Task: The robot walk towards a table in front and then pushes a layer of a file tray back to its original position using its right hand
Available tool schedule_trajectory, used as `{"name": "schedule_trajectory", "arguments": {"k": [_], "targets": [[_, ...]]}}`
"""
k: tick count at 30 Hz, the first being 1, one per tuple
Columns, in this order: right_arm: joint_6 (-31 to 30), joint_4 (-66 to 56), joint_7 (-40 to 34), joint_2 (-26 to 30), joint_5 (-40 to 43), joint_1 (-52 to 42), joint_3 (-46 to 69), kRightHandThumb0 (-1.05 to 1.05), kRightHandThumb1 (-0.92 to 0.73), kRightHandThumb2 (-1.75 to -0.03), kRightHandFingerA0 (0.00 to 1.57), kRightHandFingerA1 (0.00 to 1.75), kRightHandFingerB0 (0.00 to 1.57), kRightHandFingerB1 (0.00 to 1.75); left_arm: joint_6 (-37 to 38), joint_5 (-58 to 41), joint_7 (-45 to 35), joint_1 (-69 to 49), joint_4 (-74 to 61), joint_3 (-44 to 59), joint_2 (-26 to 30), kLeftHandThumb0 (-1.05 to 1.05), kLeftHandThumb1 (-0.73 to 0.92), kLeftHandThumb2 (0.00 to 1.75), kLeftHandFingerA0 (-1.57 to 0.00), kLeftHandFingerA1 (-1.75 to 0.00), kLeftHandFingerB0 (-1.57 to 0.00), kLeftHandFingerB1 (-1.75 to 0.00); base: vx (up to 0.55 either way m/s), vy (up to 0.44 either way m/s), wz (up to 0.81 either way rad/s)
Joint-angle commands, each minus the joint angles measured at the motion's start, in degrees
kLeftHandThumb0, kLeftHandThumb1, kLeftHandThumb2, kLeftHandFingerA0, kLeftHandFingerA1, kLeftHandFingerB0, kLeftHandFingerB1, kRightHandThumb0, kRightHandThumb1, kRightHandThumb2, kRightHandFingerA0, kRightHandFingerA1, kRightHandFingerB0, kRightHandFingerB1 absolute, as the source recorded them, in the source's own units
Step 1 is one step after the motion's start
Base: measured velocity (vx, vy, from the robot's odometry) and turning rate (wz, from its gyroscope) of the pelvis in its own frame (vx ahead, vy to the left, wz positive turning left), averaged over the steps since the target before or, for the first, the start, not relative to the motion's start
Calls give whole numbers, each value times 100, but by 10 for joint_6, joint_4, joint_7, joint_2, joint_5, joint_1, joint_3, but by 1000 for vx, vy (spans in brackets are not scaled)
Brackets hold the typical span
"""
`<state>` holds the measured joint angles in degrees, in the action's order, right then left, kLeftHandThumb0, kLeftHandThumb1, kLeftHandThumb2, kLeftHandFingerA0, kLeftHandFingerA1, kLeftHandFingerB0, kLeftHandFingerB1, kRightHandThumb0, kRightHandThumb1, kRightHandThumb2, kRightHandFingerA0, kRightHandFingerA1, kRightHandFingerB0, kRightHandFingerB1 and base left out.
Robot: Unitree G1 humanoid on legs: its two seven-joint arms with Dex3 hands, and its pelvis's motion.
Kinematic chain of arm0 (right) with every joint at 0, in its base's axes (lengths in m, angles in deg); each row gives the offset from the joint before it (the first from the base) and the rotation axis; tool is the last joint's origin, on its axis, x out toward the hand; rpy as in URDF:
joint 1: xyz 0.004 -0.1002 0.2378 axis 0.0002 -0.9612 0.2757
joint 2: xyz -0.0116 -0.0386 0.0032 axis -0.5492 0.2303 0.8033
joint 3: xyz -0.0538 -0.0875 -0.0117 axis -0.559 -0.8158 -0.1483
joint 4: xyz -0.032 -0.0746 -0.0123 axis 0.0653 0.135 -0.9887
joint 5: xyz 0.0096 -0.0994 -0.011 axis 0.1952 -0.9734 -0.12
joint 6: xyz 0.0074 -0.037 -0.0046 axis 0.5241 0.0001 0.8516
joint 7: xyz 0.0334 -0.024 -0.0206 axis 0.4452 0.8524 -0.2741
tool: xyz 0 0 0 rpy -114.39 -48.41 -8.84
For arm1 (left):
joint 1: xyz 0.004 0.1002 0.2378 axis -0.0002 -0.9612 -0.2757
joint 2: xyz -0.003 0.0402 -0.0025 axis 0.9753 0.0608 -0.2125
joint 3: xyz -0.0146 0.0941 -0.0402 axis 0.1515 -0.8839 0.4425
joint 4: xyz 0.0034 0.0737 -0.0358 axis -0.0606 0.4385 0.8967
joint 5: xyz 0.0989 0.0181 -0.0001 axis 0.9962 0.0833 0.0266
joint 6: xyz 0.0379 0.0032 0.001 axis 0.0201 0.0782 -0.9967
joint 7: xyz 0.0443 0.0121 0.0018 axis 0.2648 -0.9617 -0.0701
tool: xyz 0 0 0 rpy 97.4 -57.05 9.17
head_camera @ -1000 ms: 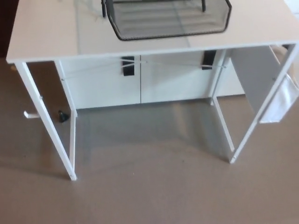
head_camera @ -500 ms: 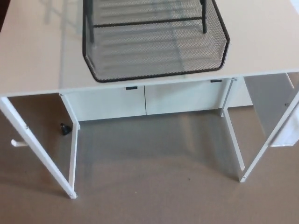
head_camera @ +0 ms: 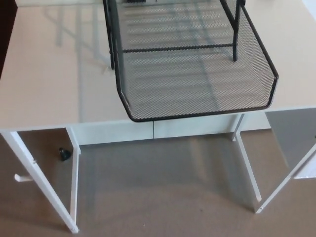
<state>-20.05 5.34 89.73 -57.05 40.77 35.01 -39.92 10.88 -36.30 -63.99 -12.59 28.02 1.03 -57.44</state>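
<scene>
A black mesh file tray (head_camera: 197,74) sits on the white bench (head_camera: 49,84), and its pulled-out layer (head_camera: 207,94) reaches to the bench's front edge — the rounded front rim slightly overhangs it, right of the middle. Neither of the robot's 2 hands shows in the head view, so whether their fingers are spread or closed cannot be told. Under the bench lie brown floor (head_camera: 158,192), white legs (head_camera: 39,182) and a small black object (head_camera: 63,154) on the floor beside the left legs.
</scene>
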Motion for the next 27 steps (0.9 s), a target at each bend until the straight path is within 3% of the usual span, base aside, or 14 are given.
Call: {"name": "schedule_trajectory", "arguments": {"k": [1,15,22,27], "targets": [[31,2,-6,15,-13,-6,-8,-64,-67,-61,50,36,34,32,33,13,-3,0,21,-3,25,-25,53,101,-9,-51,-9,-51,86,-100,6],[22,-21,4,12,1,-15,-13,-64,-66,-61,51,36,36,32,0,7,-7,-1,4,-14,38,-26,52,101,-7,-51,-7,-49,43,-48,1],[5,-61,7,13,-3,-38,-24,-65,-67,-61,50,36,34,32,-6,7,-10,-13,-11,-21,42,-25,52,100,-9,-52,-9,-51,33,165,1],[39,-10,-23,25,-33,-25,-35,-64,-68,-61,50,36,33,32,-4,9,-13,15,50,-20,55,-25,54,102,-8,-51,-8,-50,30,17,4]]}}
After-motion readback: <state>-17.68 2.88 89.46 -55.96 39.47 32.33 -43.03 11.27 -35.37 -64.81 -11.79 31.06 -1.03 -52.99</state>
